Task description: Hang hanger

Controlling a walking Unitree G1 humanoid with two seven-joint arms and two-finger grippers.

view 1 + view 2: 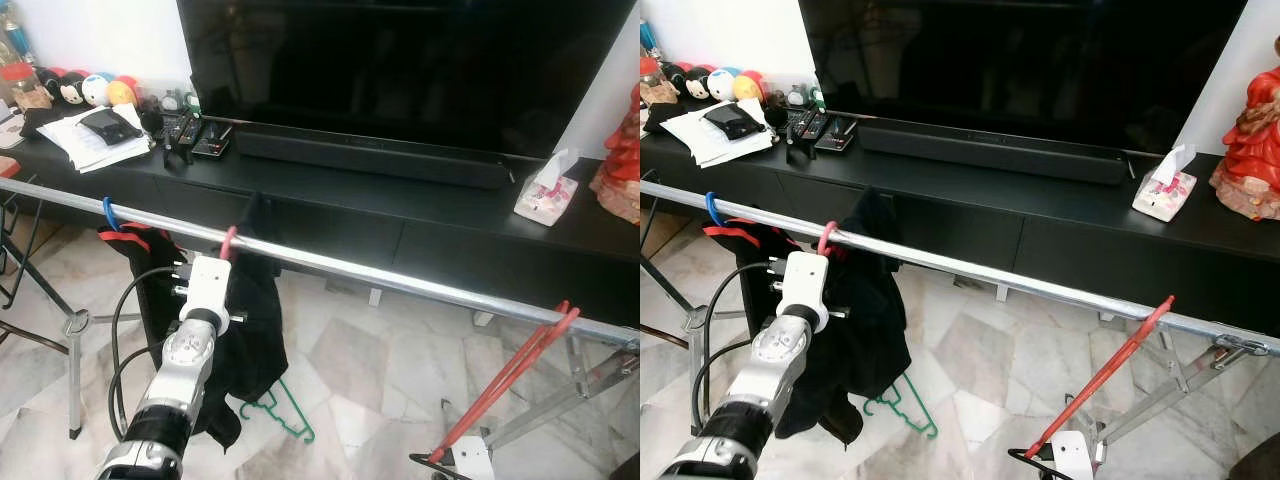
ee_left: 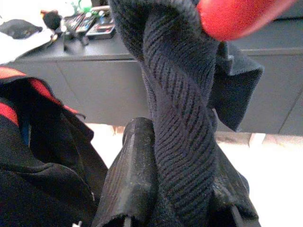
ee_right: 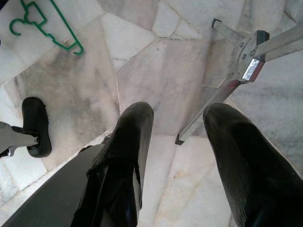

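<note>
Hanging from the rail [image 1: 330, 263], the pink hanger [image 1: 229, 243] drops vertically.

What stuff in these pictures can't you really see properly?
- Left gripper: in the head views the dark garment hides its fingertips; in the left wrist view, cloth covers the right one.
- Pink hanger: just its hook shows over the rail; the garment hides the rest.
- Red hanger: its lower end is hidden behind the right arm's wrist at the bottom edge.
- Green hanger: partly behind the garment.

floor [image 1: 380, 360]: pale marble tiles | TV console [image 1: 330, 200]: long, black | wall [image 1: 100, 35]: white
</note>
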